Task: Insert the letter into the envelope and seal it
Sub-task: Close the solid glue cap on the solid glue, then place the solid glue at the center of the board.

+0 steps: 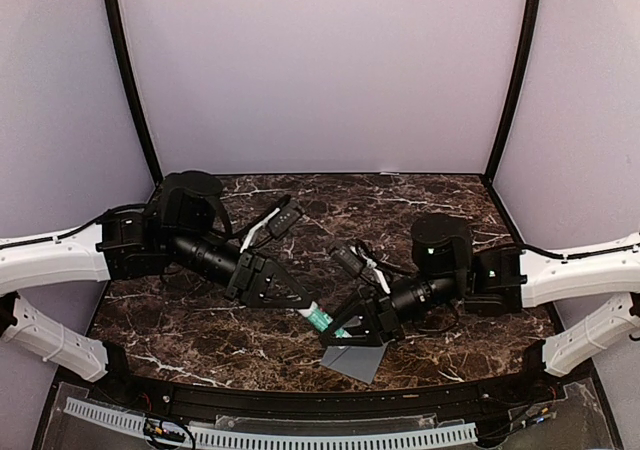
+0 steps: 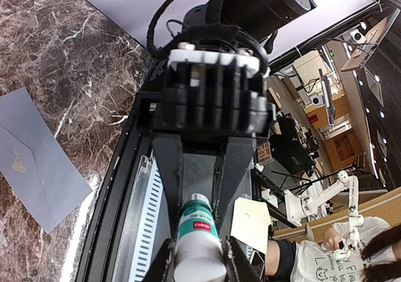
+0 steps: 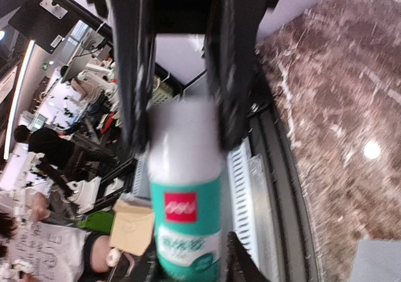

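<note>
On marble table (image 1: 420,200), envelope (image 1: 358,363) lies at front edge; left gripper (image 1: 305,306) and right gripper (image 1: 346,329) meet tip-to-tip, the left clamping one glue stick (image 1: 318,317), the right letting go of it.

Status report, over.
Shut on glue stick: left gripper. Opening to let go of it: right gripper. Grey-blue envelope flat on table beneath. No letter in view.
</note>
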